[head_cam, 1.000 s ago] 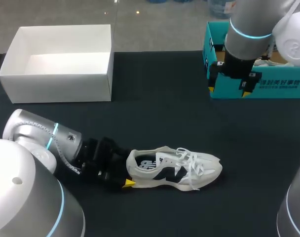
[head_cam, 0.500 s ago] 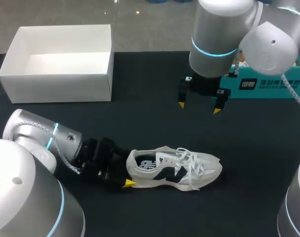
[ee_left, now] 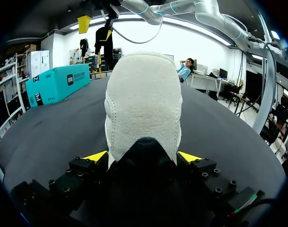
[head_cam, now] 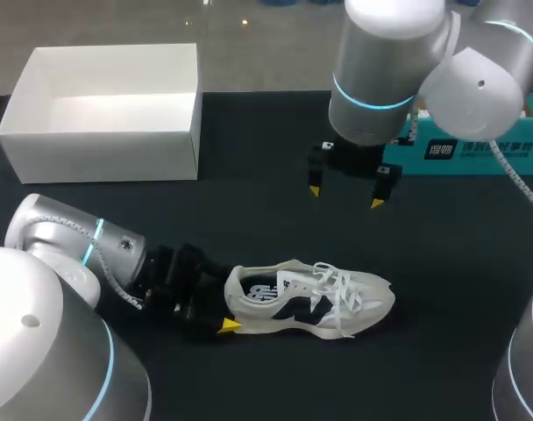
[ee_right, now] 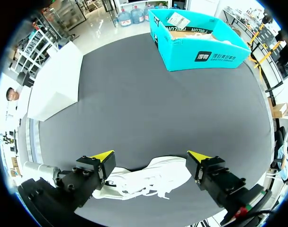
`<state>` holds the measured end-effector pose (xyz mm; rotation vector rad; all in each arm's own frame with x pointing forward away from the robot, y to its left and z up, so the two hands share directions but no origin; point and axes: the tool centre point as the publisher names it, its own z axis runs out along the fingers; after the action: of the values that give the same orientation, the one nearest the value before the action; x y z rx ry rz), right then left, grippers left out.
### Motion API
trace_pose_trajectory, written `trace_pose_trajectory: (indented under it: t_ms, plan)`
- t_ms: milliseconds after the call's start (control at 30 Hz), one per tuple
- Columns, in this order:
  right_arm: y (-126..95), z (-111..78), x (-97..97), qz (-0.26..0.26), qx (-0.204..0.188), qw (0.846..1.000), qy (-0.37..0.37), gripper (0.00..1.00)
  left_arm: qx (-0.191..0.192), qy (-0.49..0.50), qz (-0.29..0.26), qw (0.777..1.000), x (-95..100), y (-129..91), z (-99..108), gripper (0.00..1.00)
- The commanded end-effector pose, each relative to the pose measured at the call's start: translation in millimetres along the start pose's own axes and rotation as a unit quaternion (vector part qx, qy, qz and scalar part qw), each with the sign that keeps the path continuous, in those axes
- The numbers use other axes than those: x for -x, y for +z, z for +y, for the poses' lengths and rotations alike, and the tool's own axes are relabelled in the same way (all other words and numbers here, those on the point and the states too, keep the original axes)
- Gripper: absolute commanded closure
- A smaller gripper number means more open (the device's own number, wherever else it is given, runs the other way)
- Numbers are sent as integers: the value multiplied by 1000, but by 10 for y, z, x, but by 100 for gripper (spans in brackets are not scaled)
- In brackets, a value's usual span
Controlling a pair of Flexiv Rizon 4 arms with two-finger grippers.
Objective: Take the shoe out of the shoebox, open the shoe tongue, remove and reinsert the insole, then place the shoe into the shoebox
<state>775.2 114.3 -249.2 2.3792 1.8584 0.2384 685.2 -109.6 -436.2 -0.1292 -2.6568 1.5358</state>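
The dark table (head_cam: 275, 219) runs across the whole scene. My left arm (head_cam: 65, 254) lies low over its near left part, and my right arm (head_cam: 380, 79) reaches in from the far right, hanging above the middle. At the far left stands a white box (head_cam: 100, 158), open at the top and with nothing showing inside. At the far right stands a teal box (head_cam: 486, 156), also open, with paper or card in it.

The shoe (head_cam: 310, 298) is in neither box. It sits upright on its sole on the near middle of the table, heel to the left and toe to the right. It is white with a dark mark on its side and loose white laces on top.

My left gripper (ee_left: 143, 158) is clamped on the heel, one yellow tip pressed to each side of it. My right gripper (head_cam: 345, 195) hovers above bare table, far of the shoe and left of the teal box. Its fingers are spread wide and hold nothing. In the right wrist view the shoe lies well below, between those spread fingers.
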Motion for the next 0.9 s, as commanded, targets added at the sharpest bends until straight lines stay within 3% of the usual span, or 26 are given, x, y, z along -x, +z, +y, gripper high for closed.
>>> trace_pose_trajectory:
  t_ms: [33, 300, 633, 900]
  plan:
    - [15, -6, 17, 3, 1, 1000, 0, 0, 2, 0, 0, 1000, -12, 55, 65, 100]
    - [15, -6, 17, 3, 1, 1000, 0, 0, 2, 0, 0, 1000, -12, 55, 65, 100]
    - [186, -602, -215, 33, -17, 999, -24, 0, 2, 0, 0, 1000, -12, 55, 65, 100]
    - [227, -898, -442, 21, -41, 998, -45, 0, 2, 0, 0, 1000, -12, 55, 65, 100]
